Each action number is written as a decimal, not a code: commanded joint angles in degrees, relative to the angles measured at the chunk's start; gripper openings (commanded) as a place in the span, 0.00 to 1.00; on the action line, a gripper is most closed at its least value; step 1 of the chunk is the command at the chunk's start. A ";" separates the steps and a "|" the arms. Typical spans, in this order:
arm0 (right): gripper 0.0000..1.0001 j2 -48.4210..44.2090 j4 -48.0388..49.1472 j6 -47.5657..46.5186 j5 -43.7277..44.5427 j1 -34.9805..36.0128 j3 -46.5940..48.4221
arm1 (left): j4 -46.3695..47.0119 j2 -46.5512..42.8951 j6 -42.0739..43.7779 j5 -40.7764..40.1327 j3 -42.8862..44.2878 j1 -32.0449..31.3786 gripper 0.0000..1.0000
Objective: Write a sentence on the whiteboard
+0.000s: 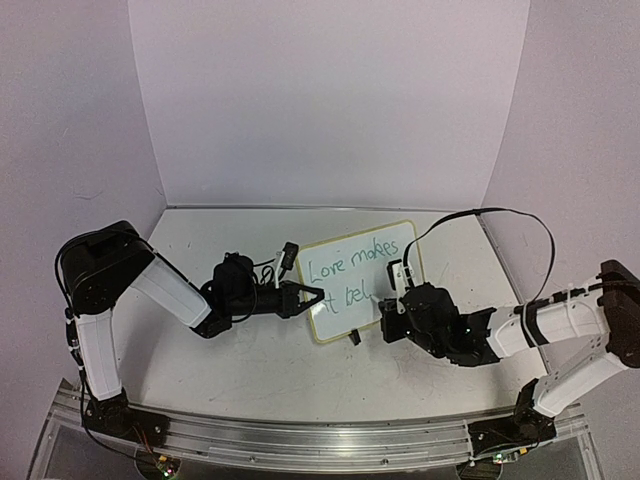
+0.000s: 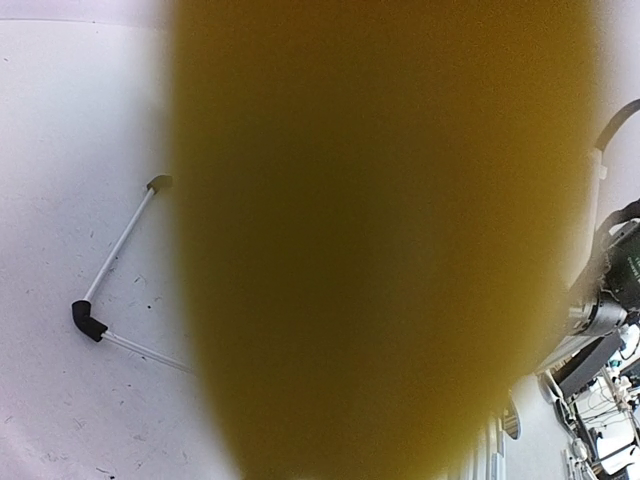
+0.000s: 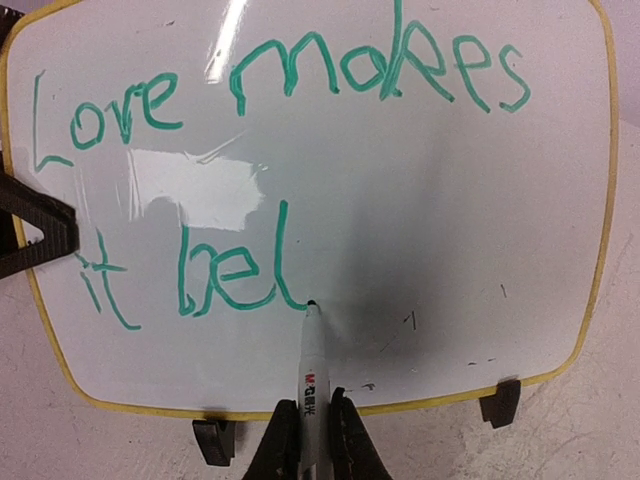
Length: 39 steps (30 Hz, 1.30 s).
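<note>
The whiteboard (image 1: 360, 278) stands tilted on the table on black clip feet (image 3: 500, 402), with a thin yellow frame. In green it reads "Love makes it bel" (image 3: 230, 285). My right gripper (image 3: 313, 428) is shut on a white marker (image 3: 312, 365). The marker's tip touches the board at the end of the "l". My left gripper (image 1: 312, 298) is shut on the whiteboard's left edge, and one of its black fingers (image 3: 35, 235) shows there. A yellow-brown blur (image 2: 380, 250) blocks the middle of the left wrist view and hides the left jaws.
White walls stand round the back and sides of the table (image 1: 250, 360). A black cable (image 1: 500, 213) loops above the right arm. Thin white rods joined by a black elbow (image 2: 88, 320) lie on the table left of the blur. A small black-and-white part (image 1: 289, 254) sits behind the left gripper.
</note>
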 commanded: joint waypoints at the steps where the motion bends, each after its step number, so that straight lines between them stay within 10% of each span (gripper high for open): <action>1: 0.00 -3.59 0.30 -2.99 1.13 -0.22 1.34 | -4.98 -0.19 -2.00 -3.01 -0.77 1.08 0.00; 29: 0.00 -0.18 -0.39 -1.30 5.66 -0.25 3.43 | -5.35 -0.68 -1.82 -2.78 -0.71 1.09 0.00; 39: 0.00 -4.03 4.48 -5.19 -5.14 -5.31 2.13 | -5.34 -0.19 -1.90 -2.68 -0.35 1.09 0.00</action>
